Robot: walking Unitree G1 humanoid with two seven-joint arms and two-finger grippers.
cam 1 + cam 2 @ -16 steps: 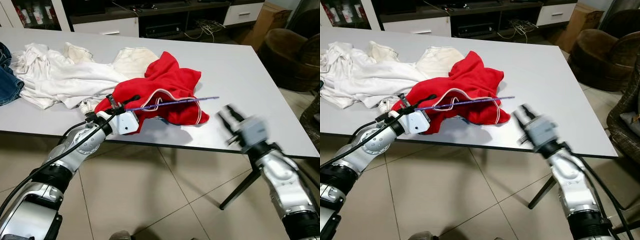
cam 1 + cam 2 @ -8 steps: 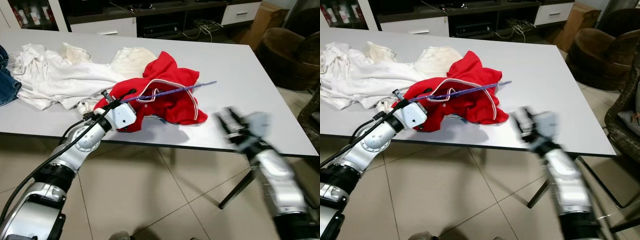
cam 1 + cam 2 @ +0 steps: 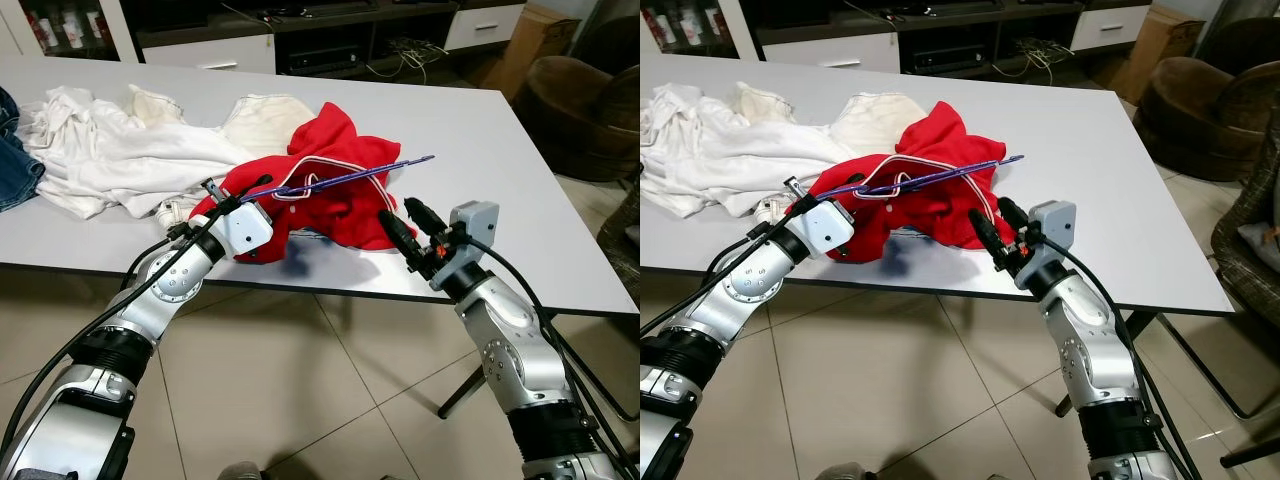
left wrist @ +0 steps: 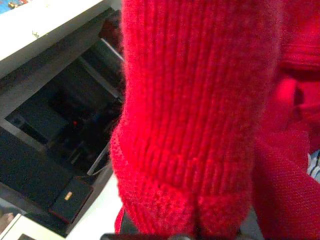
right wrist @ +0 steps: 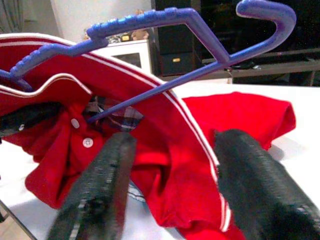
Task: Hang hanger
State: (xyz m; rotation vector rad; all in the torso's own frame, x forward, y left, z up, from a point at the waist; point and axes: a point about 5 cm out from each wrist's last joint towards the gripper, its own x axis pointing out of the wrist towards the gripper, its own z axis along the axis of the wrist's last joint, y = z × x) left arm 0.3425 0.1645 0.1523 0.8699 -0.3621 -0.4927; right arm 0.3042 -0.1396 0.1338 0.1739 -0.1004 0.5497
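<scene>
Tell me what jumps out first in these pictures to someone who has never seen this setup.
The bright red sweater grabs the eye, bunched near the front edge of the grey table, with a purple hanger lifted through it by the left gripper. The right gripper points at the sweater's near hem with its fingers open. Behind the sweater lies a heap of white clothes.

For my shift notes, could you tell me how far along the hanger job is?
Early. Done: the purple hanger is raised off the table, held at the left tool with the red shirt. In hand: the open right tool approaches the shirt. Left: dressing the hanger and hanging it.
</scene>
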